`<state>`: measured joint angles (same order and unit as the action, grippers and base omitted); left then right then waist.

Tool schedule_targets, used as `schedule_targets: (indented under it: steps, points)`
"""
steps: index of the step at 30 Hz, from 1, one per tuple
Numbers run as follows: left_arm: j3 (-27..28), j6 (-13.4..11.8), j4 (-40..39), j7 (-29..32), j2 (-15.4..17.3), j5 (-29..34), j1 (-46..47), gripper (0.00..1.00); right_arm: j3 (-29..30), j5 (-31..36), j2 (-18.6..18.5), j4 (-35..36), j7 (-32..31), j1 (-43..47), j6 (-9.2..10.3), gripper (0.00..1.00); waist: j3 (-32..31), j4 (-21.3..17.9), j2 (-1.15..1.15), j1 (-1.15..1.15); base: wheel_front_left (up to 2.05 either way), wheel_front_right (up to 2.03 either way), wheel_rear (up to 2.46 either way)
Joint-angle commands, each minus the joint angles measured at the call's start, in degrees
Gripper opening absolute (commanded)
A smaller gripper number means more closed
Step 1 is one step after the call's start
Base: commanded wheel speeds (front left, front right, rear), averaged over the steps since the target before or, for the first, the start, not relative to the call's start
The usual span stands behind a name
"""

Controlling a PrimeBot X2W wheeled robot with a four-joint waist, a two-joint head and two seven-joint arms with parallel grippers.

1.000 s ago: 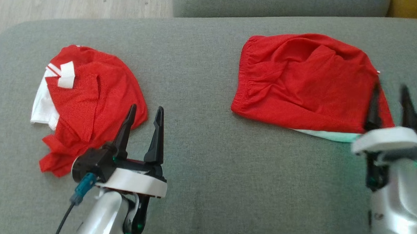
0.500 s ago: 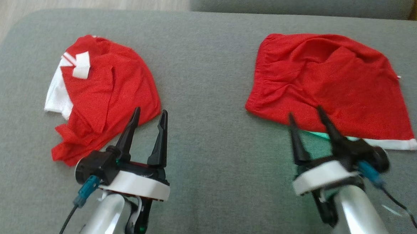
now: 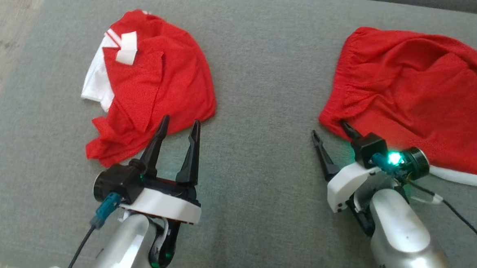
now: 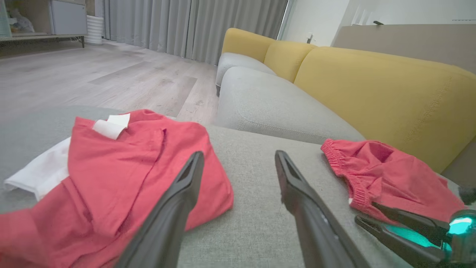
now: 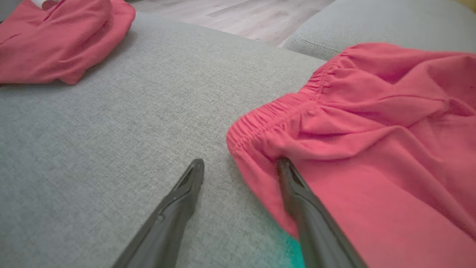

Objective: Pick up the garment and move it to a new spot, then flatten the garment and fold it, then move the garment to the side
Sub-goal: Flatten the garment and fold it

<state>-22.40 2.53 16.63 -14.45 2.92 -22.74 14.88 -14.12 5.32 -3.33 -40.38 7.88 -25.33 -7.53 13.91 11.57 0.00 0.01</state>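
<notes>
- Our right gripper (image 3: 328, 128) stands open at the waistband corner of the red shorts (image 3: 420, 98), which lie on the grey cushion (image 3: 266, 70).
- We should lower it so the hem sits between the fingers, then pinch both layers.
- Our left gripper (image 3: 181, 120), also open and empty, waits beside the red shirt (image 3: 164, 77).

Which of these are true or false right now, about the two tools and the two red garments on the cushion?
1. The left tool and the right tool are both open. True.
2. The right tool straddles the edge of the red shorts, one side over fabric, the other over bare grey cushion. True.
3. The left tool grips the red and white shirt. False: it is open, holding nothing.
4. The two garments overlap. False: bare cushion separates them.
</notes>
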Motion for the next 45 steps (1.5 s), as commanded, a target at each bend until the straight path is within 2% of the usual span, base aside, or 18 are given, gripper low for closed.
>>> schedule_targets:
  steps: [1,6,7,8,11,16,27,30,37,44,45]
  points:
    - [1.2,0.0,-1.2,-0.5,0.3,-0.4,2.0,1.0,-0.6,-0.1,0.5,0.3,0.6,-2.4,0.04,1.0,0.9,0.8,0.0,-0.01,0.0,0.0,0.0]
    - [0.9,-0.2,-1.1,-0.5,0.2,-0.6,2.6,1.0,1.3,-2.8,0.5,-4.3,1.8,-5.2,0.04,0.98,1.9,1.4,0.0,-0.01,0.0,0.0,0.0]
    - [0.8,-0.2,-1.0,-0.5,0.2,-0.6,2.8,1.0,1.0,-4.4,0.5,-5.1,2.1,-5.6,0.04,0.36,2.1,1.5,0.0,-0.01,0.0,0.0,0.0]
    - [0.8,-0.3,-1.0,-0.5,0.2,-0.7,2.9,1.0,0.7,-6.1,0.5,-5.7,2.5,-6.0,0.04,0.0,2.2,1.5,0.0,-0.01,0.0,0.0,0.0]
    - [0.8,-0.4,-0.7,-0.5,0.1,-0.7,3.3,1.0,-0.7,-11.7,0.5,-6.8,3.7,-7.2,0.04,0.0,2.2,1.1,0.0,-0.01,0.0,0.0,0.0]
    - [1.0,-0.4,-0.3,-0.5,0.1,-0.6,3.4,1.0,-7.6,-23.1,0.5,-5.4,5.0,-7.0,0.04,0.0,1.0,-0.4,0.0,-0.01,0.0,0.0,0.0]
    - [2.1,-0.7,-0.2,-0.5,0.4,-0.2,1.9,1.0,-27.0,-40.5,0.5,4.9,2.2,-3.5,0.04,0.0,-3.1,-4.1,0.0,-0.01,0.0,0.0,0.0]
    - [2.0,-0.8,-0.2,-0.5,0.4,-0.1,1.4,1.0,-29.4,-44.1,0.4,6.6,0.9,-2.6,0.04,0.0,-3.7,-4.5,0.0,-0.01,0.0,0.0,0.0]
    - [1.4,-0.8,-0.5,-0.5,0.3,0.0,1.5,1.0,-27.9,-43.4,-0.7,1.4,2.0,-3.9,0.04,0.0,-3.9,-4.2,0.0,-0.01,0.0,0.0,0.0]
    - [1.3,-0.8,-0.9,-0.5,0.3,-0.2,1.4,1.0,-27.3,-38.6,-0.5,-7.1,2.4,-7.1,0.04,0.0,-3.3,-3.3,0.0,-0.01,0.0,0.0,0.0]
    - [1.3,-0.8,-0.9,-0.5,0.3,-0.2,1.4,1.0,-27.1,-37.6,-0.5,-8.3,2.7,-7.6,0.04,0.84,-3.3,-3.2,0.0,-0.01,0.0,0.0,0.0]
